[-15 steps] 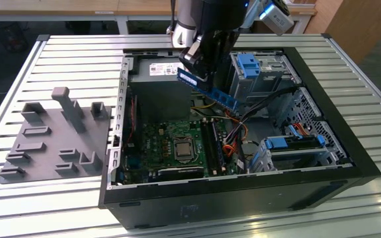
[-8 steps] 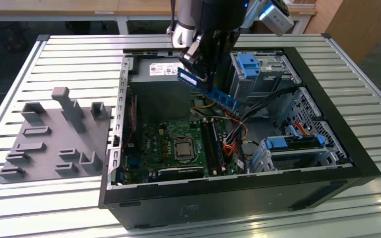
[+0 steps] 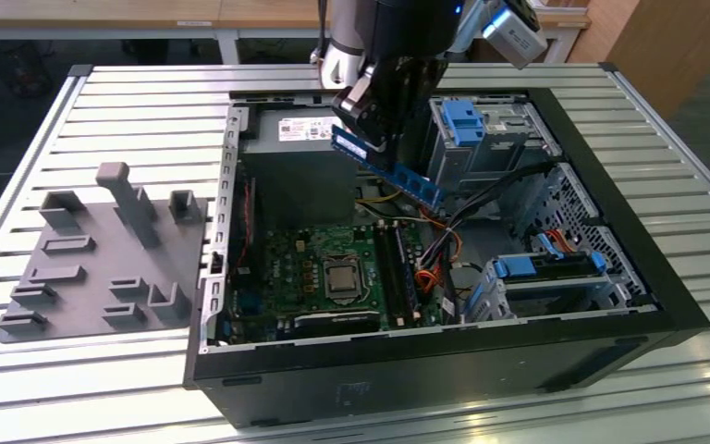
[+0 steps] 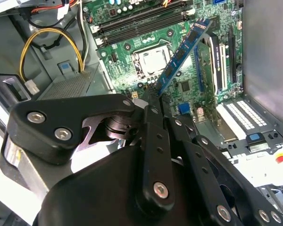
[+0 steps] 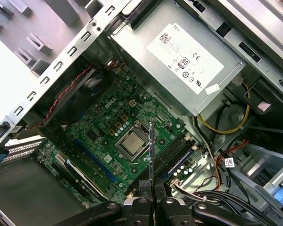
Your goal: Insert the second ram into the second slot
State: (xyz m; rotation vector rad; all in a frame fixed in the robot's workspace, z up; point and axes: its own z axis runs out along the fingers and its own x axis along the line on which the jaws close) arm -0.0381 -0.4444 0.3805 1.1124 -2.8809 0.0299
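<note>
Exterior view: the black arm-mounted gripper (image 3: 358, 125) hangs above the open black desktop computer case (image 3: 454, 370) on the slotted aluminium worktop (image 3: 121, 102) and holds near its middle the second ram (image 3: 392, 171), a long, thin blue circuit-board stick slanting down in the air over the green motherboard (image 3: 330, 268). Second wrist view: the black fingers (image 4: 155, 136) are clenched on the middle part of the ram (image 4: 181, 54), whose far end reaches out over the motherboard (image 4: 127, 47). First wrist view: the ram (image 5: 151, 155) appears edge-on between the pinching fingers (image 5: 140, 205), above the board between the square metal processor socket (image 5: 131, 143) and the black memory slots (image 5: 174, 153).
</note>
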